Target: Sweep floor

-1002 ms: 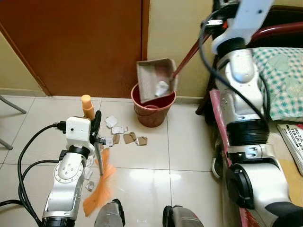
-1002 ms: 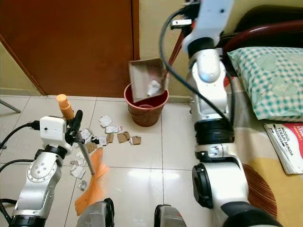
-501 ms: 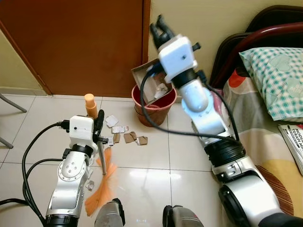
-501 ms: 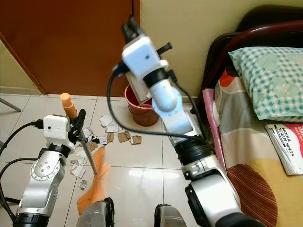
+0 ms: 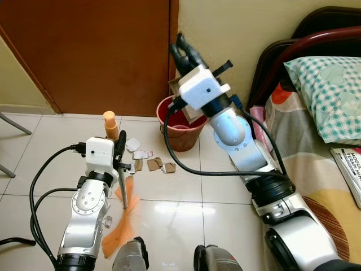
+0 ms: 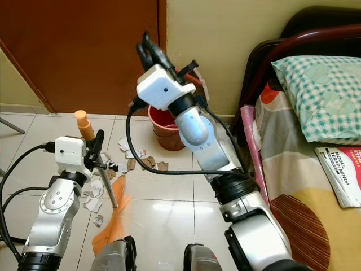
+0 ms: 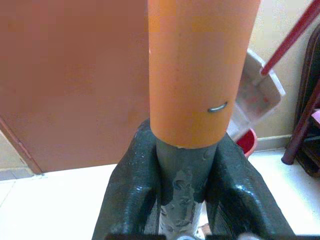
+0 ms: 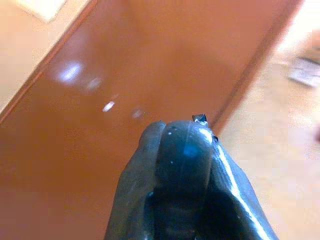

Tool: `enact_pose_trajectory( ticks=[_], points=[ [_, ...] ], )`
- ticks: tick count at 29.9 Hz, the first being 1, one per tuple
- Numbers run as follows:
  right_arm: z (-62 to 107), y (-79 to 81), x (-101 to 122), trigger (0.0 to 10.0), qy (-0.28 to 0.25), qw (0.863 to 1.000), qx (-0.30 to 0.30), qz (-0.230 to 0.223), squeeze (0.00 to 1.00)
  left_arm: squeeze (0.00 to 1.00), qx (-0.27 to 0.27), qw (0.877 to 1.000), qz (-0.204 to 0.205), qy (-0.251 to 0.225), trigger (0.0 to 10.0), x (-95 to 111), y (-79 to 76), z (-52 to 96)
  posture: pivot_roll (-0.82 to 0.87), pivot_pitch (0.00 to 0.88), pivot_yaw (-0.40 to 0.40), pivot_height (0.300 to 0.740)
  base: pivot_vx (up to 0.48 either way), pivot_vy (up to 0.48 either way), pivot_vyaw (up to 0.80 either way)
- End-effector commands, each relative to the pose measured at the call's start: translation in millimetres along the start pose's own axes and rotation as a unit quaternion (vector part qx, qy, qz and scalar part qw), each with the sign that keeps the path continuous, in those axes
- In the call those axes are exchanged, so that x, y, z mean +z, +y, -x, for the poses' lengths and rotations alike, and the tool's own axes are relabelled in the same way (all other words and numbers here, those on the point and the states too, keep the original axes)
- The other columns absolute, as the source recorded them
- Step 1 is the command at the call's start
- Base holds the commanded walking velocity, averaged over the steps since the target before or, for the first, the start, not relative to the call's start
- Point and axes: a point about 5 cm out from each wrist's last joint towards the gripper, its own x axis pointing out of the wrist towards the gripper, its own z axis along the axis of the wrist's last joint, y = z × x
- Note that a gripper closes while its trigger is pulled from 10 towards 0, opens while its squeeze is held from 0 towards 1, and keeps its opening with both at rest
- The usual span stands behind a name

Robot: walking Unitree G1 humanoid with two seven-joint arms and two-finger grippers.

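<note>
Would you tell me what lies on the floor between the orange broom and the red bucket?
Scattered paper and cardboard scraps lie between the orange broom and the red bucket, in both eye views.

You're looking at a glossy floor of pale tiles [image 5: 180, 195] that catches a soft glare of light. A brown wooden door [image 5: 96, 51] stands shut beside a cream wall [image 5: 231, 34]. On your right sits a bed [image 5: 333, 186] with a dark headboard [image 5: 324, 20], a green checked pillow [image 5: 330, 84] and a patterned sheet.
</note>
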Motion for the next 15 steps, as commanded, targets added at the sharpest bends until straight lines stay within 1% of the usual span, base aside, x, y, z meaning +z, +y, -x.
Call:
enact_pose_trajectory(
  ticks=[1,2,3,5,6,7,8,9,10,12,13,14,15],
  points=[
    [-20.8,-16.1,30,10.0,-0.057,0.996,-0.051,-0.047,0.00,0.00,-0.004,1.000,0.007,-0.002,10.0,-1,-4.9,-1.0,-0.01,0.126,-0.043,0.740,0.000,0.000,0.00],
    [-23.6,-16.8,30,10.0,-0.050,0.994,-0.057,-0.074,0.00,0.00,-0.004,1.000,0.007,-0.002,10.0,-1,-5.2,-0.8,-0.01,0.126,-0.043,0.740,0.000,0.000,0.00],
    [-26.9,-17.4,31,10.0,-0.041,0.991,-0.067,-0.110,0.00,0.00,-0.006,1.000,0.004,-0.003,10.0,-1,-5.5,-0.3,-0.01,0.126,-0.043,0.740,0.000,0.000,0.00],
    [-27.1,-16.3,30,10.0,-0.033,0.989,-0.071,-0.128,0.00,0.00,-0.007,1.000,0.001,-0.003,10.0,-1,-5.3,0.3,-0.01,0.126,-0.043,0.740,0.000,0.000,0.00],
    [-25.8,-13.5,27,10.0,-0.020,0.985,-0.072,-0.153,0.00,0.00,-0.007,1.000,0.000,-0.002,10.0,-1,-4.2,0.9,-0.01,0.126,-0.043,0.740,0.000,0.000,0.00],
    [-25.1,-12.4,26,10.0,-0.015,0.984,-0.073,-0.163,0.00,0.00,-0.007,1.000,0.000,-0.002,10.0,-1,-3.7,1.2,-0.01,0.126,-0.043,0.740,0.000,0.000,0.00],
    [-25.1,-12.4,26,10.0,-0.015,0.984,-0.073,-0.163,0.00,0.00,-0.007,1.000,0.000,-0.002,10.0,-1,-3.7,1.2,-0.01,0.126,-0.043,0.740,0.000,0.000,0.00],
    [-22.4,-8.5,21,10.0,0.011,0.974,-0.077,-0.212,0.00,0.00,-0.005,1.000,-0.002,-0.001,10.0,-2,-1.2,1.2,-0.01,0.126,-0.045,0.740,0.000,0.000,0.00],
    [-20.5,-5.7,18,10.0,0.025,0.968,-0.075,-0.238,0.00,0.00,-0.004,1.000,-0.003,-0.001,10.0,-2,0.0,1.4,-0.01,0.129,-0.046,0.740,0.000,0.000,0.00],
    [-15.4,-0.2,12,10.0,0.047,0.961,-0.069,-0.263,0.00,0.00,-0.003,1.000,-0.003,0.000,10.0,-2,1.0,1.5,-0.01,0.129,-0.046,0.740,0.000,0.000,0.00],
    [-8.8,4.3,5,10.0,0.069,0.955,-0.063,-0.280,0.00,0.00,-0.002,1.000,-0.003,0.000,10.0,-2,1.0,1.9,-0.01,0.129,-0.046,0.740,0.000,0.000,0.00],
    [-8.8,4.3,5,10.0,0.069,0.955,-0.063,-0.280,0.00,0.00,-0.002,1.000,-0.003,0.000,10.0,-2,1.0,1.9,-0.01,0.129,-0.046,0.740,0.000,0.000,0.00],
    [-1.2,8.0,-2,10.0,0.090,0.948,-0.064,-0.300,0.00,0.00,-0.003,1.000,-0.003,0.000,10.0,-2,0.3,2.4,-0.01,0.133,-0.046,0.740,0.000,0.000,0.00]
  ],
)
